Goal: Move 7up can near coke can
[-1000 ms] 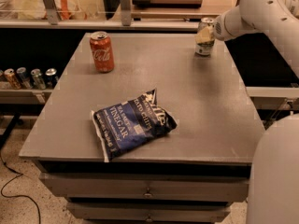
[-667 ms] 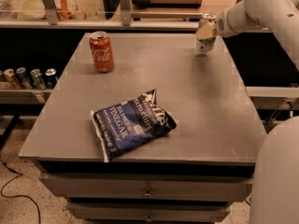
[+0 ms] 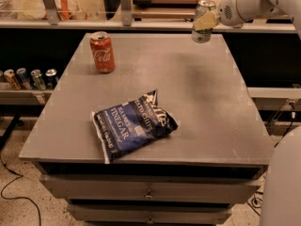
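Hand (image 3: 205, 20) at upper right of the frame grips the 7up can (image 3: 203, 20), raised over the desk's (image 3: 197, 107) far right corner. Coke can (image 3: 102, 52) stands upright at upper left, well apart. Blue chip bag (image 3: 133, 124) lies at centre.

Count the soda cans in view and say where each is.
6: the coke can stands on the table's far left; the 7up can is in the pincer at far right; four small cans line a lower left shelf, possibly more hidden.
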{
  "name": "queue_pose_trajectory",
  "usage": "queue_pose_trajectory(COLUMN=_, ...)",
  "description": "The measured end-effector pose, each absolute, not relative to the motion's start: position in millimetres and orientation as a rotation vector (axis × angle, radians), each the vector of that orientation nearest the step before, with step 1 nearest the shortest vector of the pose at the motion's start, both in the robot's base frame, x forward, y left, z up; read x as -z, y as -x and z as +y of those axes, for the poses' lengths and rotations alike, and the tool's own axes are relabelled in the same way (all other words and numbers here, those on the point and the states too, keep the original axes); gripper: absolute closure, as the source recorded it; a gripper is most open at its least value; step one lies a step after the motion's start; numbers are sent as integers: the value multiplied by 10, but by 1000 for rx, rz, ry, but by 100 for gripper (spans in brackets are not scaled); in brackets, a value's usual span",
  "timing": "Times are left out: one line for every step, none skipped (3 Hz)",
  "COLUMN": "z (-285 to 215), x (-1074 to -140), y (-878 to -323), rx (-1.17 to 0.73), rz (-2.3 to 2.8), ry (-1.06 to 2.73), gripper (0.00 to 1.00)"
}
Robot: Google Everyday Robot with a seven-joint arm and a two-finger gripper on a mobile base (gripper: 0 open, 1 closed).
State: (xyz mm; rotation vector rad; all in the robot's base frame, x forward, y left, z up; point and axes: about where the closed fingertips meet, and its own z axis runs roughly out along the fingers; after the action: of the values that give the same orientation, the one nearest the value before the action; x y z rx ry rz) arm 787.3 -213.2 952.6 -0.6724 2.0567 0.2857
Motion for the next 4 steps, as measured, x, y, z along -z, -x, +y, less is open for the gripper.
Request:
queue_pose_trajectory(z=-1724, x=-9693, y=-7596, rx=-439, rz=1961, ry=868, gripper=100)
queue_pose_trajectory(z=-1640, x=-9660, y=-7546, rx=-460, rz=1954, ry=914, gripper=100)
queue_pose_trajectory(z=-1636, x=-9659, y=-7549, rx=-461, rz=1954, ry=914, gripper=100)
queue_pose_trajectory(z=-1343, x=-9646, y=-7392, rx=-509, rz=1919, ry=1005, gripper=100)
